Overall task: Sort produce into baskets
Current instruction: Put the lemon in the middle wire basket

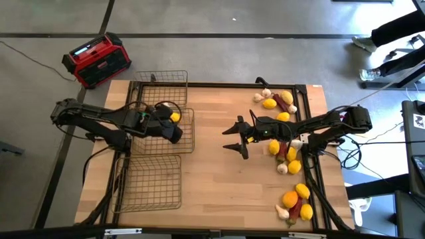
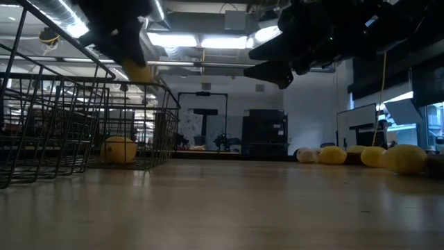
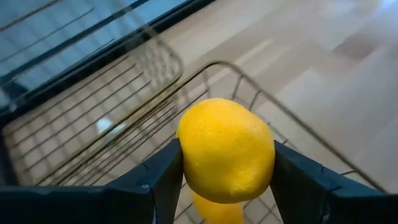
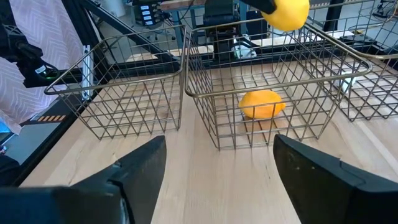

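High view showed us the left gripper (image 1: 174, 119) above the middle basket (image 1: 188, 133), its jaws closed on a lemon (image 3: 226, 149). Through the right wrist view we saw a second lemon (image 4: 262, 104) lying on that basket's floor, with the held one hanging over it. We found the right gripper (image 1: 232, 139) over the bare middle of the bench (image 1: 219, 186), jaws spread wide and holding nothing. We counted the remaining lemons, garlic and oranges (image 1: 290, 198) scattered along the bench's right edge, behind that arm.
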Robot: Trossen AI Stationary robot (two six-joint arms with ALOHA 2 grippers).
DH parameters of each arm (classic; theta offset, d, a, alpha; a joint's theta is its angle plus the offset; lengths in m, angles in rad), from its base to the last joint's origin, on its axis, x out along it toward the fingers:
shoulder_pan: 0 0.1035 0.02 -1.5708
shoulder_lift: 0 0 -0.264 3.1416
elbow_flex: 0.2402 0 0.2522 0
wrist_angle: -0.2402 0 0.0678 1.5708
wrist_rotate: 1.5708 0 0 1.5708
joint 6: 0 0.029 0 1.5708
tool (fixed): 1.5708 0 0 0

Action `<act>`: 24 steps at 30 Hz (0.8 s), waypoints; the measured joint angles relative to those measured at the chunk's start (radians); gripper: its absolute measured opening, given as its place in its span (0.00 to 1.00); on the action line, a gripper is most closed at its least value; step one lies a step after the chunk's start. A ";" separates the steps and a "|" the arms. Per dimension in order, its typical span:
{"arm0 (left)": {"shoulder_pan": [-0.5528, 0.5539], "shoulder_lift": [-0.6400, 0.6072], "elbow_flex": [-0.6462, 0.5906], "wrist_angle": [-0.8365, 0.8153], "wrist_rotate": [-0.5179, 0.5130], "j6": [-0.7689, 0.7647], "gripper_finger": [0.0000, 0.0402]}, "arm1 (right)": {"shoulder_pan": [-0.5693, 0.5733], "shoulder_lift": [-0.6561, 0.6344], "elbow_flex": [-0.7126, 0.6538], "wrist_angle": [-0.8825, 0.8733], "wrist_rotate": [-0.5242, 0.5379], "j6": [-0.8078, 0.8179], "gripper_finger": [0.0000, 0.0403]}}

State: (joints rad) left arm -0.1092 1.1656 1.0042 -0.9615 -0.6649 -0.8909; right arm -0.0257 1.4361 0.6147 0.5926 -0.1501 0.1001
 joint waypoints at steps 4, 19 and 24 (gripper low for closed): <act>0.001 0.000 0.000 -0.048 0.000 -0.059 0.52 | 0.000 0.000 0.000 0.000 0.000 0.000 0.72; 0.000 0.002 -0.052 -0.179 0.034 -0.220 0.53 | 0.000 0.000 0.000 -0.001 0.000 0.000 0.72; 0.007 0.002 -0.127 -0.151 0.083 -0.307 0.53 | 0.000 0.000 0.000 -0.001 0.000 0.000 0.72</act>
State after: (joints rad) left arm -0.1024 1.1679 0.8768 -1.1129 -0.5819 -1.1977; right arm -0.0257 1.4361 0.6144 0.5919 -0.1501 0.0998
